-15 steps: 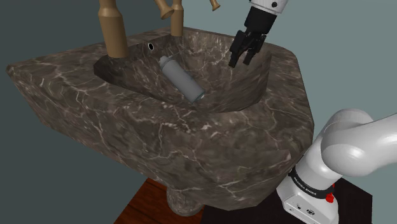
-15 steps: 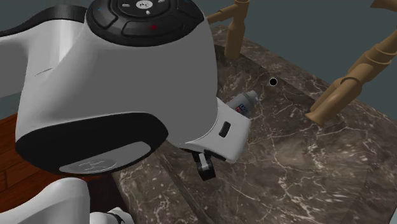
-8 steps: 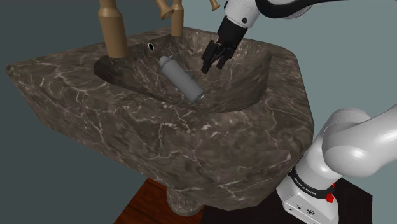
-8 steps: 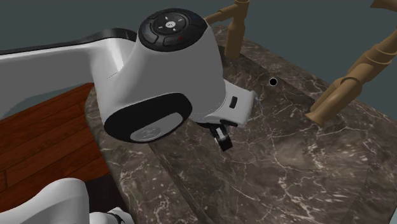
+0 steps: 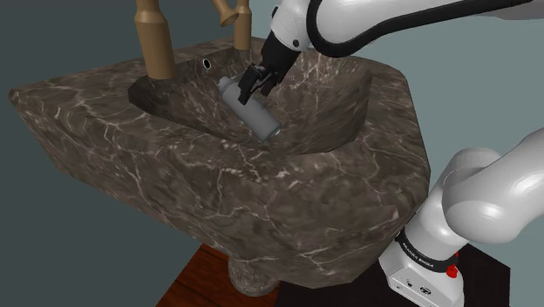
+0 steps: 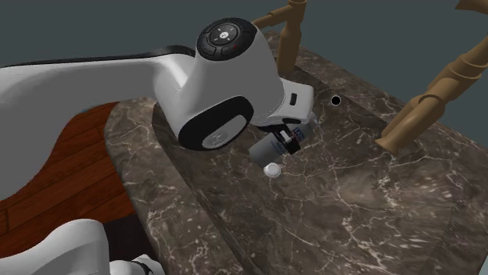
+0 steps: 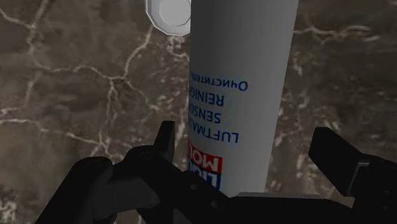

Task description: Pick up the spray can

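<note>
Dark veined stone sink [image 5: 261,205], tan tap [image 5: 155,39] at the back. The spray can [image 5: 263,120] lies on its side on the basin slope, narrow end up toward the tap, base lower down. It looks grey from the shoulder view and pale with blue lettering from the wrist. The gripper [image 5: 251,85] is down over the can's upper half. In the wrist view the jaws are open and straddle the body: one finger [image 7: 167,143] sits just beside the can's edge, and the other is apart from it with stone showing in the gap. There is no squeeze yet, so the can is not held. My reading is that the approach and lining-up are done, and that closing and lifting are both left. The can rests on the basin and nothing is raised. Compared with half a second ago, the hand was hanging above the basin toward the shoulder view's right, clear of the can. It has since swung across toward the tap side and dropped onto it. The can itself shows no shift in place or slant between the two moments.
</note>
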Robot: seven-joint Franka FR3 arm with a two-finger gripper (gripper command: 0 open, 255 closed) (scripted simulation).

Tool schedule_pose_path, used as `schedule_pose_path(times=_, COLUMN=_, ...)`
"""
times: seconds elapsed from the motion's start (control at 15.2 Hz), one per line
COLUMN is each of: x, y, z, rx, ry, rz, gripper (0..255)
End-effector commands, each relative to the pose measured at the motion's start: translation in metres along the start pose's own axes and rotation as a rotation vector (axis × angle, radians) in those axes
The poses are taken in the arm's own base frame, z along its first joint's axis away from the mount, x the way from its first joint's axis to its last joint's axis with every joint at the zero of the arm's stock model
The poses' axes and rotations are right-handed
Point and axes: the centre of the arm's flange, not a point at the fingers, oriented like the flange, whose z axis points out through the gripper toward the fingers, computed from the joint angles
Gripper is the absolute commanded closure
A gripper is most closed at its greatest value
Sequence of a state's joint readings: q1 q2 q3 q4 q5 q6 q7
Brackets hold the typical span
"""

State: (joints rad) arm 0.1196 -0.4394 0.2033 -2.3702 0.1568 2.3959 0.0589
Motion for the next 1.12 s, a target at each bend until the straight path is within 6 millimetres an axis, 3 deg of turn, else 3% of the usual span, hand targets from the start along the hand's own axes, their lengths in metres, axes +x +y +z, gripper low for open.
schedule_pose_path(times=0.0, x=-0.002, y=0.000, z=0.009, rx=0.001, ry=0.008, rz=-0.005, gripper=0)
schedule_pose_path(times=0.33, x=-0.015, y=0.003, z=0.036, rx=0.001, ry=0.008, rz=-0.005, gripper=0)
schedule_pose_path(times=0.46, x=-0.015, y=0.003, z=0.036, rx=0.001, ry=0.008, rz=-0.005, gripper=0)
schedule_pose_path(times=0.53, x=-0.015, y=0.003, z=0.036, rx=0.001, ry=0.008, rz=-0.005, gripper=255)
schedule_pose_path(times=1.06, x=-0.015, y=0.003, z=0.035, rx=0.001, ry=0.008, rz=-0.005, gripper=255)
